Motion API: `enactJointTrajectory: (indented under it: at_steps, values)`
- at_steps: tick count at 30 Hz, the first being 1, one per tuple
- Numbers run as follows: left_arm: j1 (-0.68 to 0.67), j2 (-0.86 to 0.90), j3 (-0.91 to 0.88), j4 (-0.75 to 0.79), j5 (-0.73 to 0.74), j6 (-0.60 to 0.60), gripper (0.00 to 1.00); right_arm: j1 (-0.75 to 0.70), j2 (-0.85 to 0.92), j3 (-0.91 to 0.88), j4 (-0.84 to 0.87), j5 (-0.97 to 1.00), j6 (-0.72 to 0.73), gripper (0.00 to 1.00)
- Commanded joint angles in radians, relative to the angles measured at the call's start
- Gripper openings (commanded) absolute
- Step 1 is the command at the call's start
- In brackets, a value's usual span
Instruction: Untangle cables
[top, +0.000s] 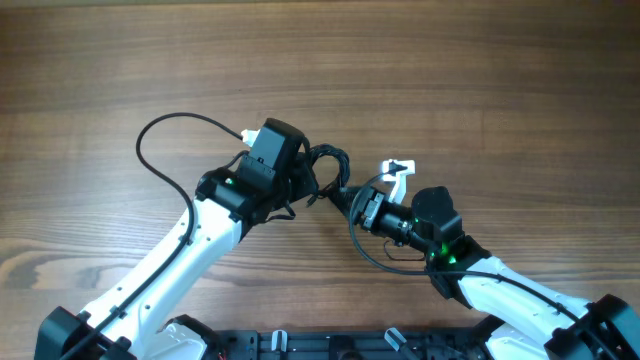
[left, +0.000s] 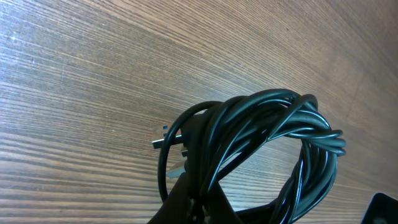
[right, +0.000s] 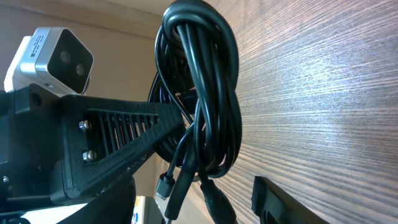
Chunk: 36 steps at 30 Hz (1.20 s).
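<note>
Wooden table (top: 450, 60) fills the overhead view. Your left gripper (top: 310, 185) is shut with the cables (top: 328, 160) hanging from it, I think to hold the bunch steady for pulling. Your right gripper (top: 342, 197) sits just beside them; I cannot tell if it is open. Left wrist: coils, one plug (left: 163, 140) poking out. Right wrist: camera label (right: 38, 42) too small to read.
</note>
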Motion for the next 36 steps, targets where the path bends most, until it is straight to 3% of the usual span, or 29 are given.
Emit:
enactJointTrajectory:
  at_steps: [1,10,12,13,16,19,25,31,36]
  values:
    - [-0.029,-0.009,0.014,0.014,0.003,-0.055,0.04,0.004,0.014,0.010,0.010,-0.016,0.058,0.55]
    - [-0.096,-0.009,0.014,0.055,-0.064,-0.127,0.04,0.004,0.014,0.010,0.025,-0.047,0.143,0.39]
    - [-0.101,-0.009,0.014,0.059,-0.064,-0.135,0.04,0.004,0.014,0.010,0.026,-0.055,0.146,0.31]
    - [-0.103,-0.009,0.014,0.063,-0.064,-0.135,0.04,0.004,0.014,0.010,0.026,-0.059,0.146,0.21]
    - [-0.102,-0.009,0.014,0.058,-0.078,-0.134,0.04,0.004,0.014,0.010,0.063,-0.093,0.160,0.06]
    - [-0.102,-0.009,0.014,0.034,-0.135,-0.109,0.04,0.003,0.014,0.010,0.105,-0.117,0.159,0.05]
    - [-0.099,-0.009,0.014,-0.072,-0.426,-0.048,0.04,-0.029,0.013,0.010,0.103,-0.157,0.150,0.05]
    - [-0.103,-0.009,0.014,-0.067,-0.387,-0.042,0.04,-0.030,0.013,0.010,0.119,-0.082,0.145,0.05]
    - [-0.143,-0.009,0.014,-0.034,-0.294,0.063,0.04,-0.030,0.013,0.010,0.177,0.006,0.145,0.05]
